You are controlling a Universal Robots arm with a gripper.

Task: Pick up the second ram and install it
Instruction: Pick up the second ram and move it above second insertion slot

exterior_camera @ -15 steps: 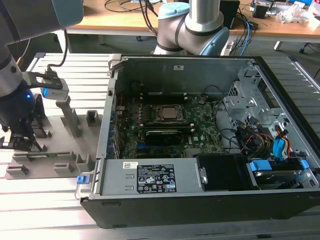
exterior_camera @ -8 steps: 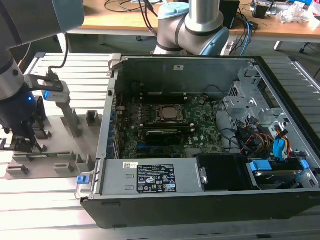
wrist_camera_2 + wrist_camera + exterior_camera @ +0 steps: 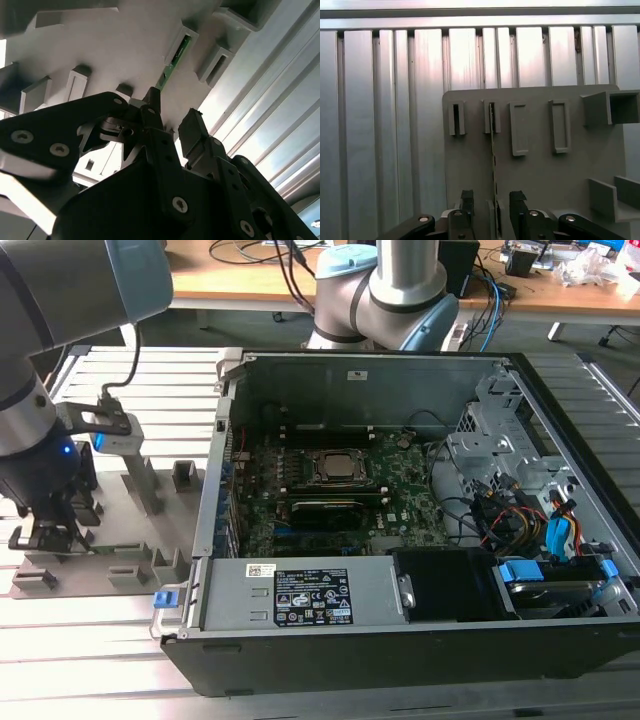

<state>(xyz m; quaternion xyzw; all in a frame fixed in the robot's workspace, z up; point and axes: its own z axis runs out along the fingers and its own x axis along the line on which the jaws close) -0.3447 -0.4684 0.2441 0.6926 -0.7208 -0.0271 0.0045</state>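
Observation:
The second ram (image 3: 493, 150) is a thin green stick standing on edge in a slot of the grey fixture plate (image 3: 545, 175); in the second wrist view the ram (image 3: 173, 62) shows its green edge. My gripper (image 3: 492, 202) is open, with one dark finger (image 3: 466, 200) on each side of the stick's near end and a gap showing on both sides. In the second wrist view the gripper (image 3: 172, 114) straddles the same end. The exterior view shows the gripper (image 3: 50, 530) low over the fixture plate (image 3: 120, 540), at that view's left, away from the motherboard (image 3: 330, 490).
The open computer case (image 3: 400, 370) lies in the middle of the slatted aluminium table (image 3: 100, 660), with cables (image 3: 520, 510) and drive cages on the exterior view's right. Grey fixture blocks (image 3: 185, 475) rise between gripper and case. A second robot base (image 3: 385, 300) stands behind the case.

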